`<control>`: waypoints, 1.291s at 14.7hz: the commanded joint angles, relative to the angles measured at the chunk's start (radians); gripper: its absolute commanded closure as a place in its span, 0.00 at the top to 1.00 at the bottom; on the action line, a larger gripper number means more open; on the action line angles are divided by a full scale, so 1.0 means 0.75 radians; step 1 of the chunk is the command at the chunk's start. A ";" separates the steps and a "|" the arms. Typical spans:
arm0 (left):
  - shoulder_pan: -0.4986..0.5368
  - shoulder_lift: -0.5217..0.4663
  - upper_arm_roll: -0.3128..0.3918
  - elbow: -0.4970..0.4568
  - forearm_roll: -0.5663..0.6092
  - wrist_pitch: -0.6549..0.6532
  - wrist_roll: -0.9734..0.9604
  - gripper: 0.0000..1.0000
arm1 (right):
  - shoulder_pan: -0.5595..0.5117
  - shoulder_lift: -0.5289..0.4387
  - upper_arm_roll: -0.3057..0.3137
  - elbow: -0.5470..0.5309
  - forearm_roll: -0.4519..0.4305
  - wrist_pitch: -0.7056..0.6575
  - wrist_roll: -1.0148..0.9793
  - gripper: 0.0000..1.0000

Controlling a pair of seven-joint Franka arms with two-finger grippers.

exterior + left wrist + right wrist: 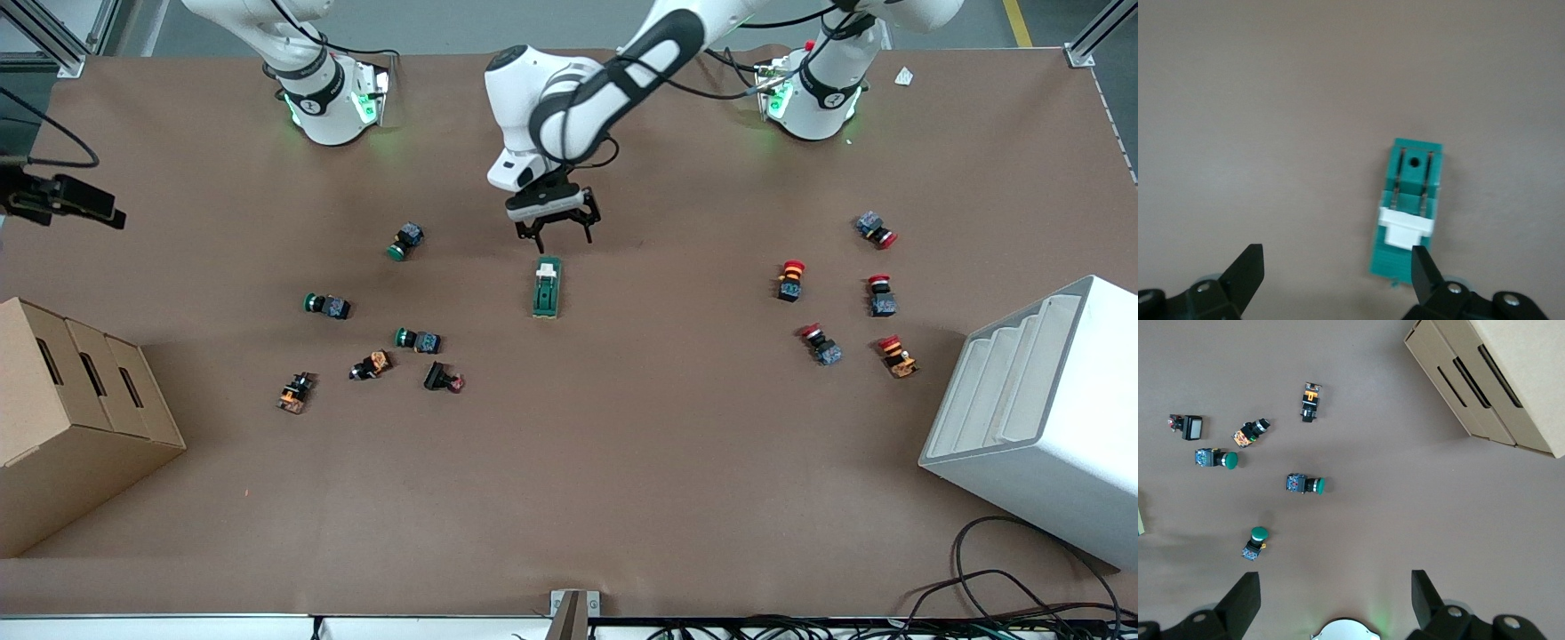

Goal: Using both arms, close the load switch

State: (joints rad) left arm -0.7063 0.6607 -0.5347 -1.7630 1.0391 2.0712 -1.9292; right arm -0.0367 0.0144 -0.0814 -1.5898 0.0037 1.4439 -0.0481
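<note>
The left gripper (553, 229) hangs low over the middle of the counter (622, 462), its two black fingers (1248, 267) spread wide and holding nothing. The load switch (547, 287) lies flat on the counter just below the gripper in the front view, a little nearer to the front camera than the fingertips and apart from them. In the left wrist view the green block (1407, 217) sits close to one finger, with its white handle piece (1405, 227) across the end nearest that finger.

The right gripper (1335, 603) waits high over the counter near its own base, fingers apart and empty; it shows at the left edge of the front view. Under it, toward the right arm's end of the counter, lie scattered green push buttons (405, 241), with a cardboard box (71, 418) at that end's edge.

Well away from the left gripper, toward the left arm's end, a cluster of red push buttons (789, 279) lies on the counter, and a white stepped box (1040, 418) stands at that edge.
</note>
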 commanded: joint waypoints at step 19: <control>-0.097 0.181 0.030 -0.159 1.009 -0.084 -0.696 0.99 | 0.646 0.197 0.029 -0.461 0.290 0.895 1.090 1.00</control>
State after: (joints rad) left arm -0.7683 0.7849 -0.5172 -1.8778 1.7529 2.0381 -2.3945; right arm 0.3896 0.1710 -0.0493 -1.8652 0.2028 2.0161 0.7055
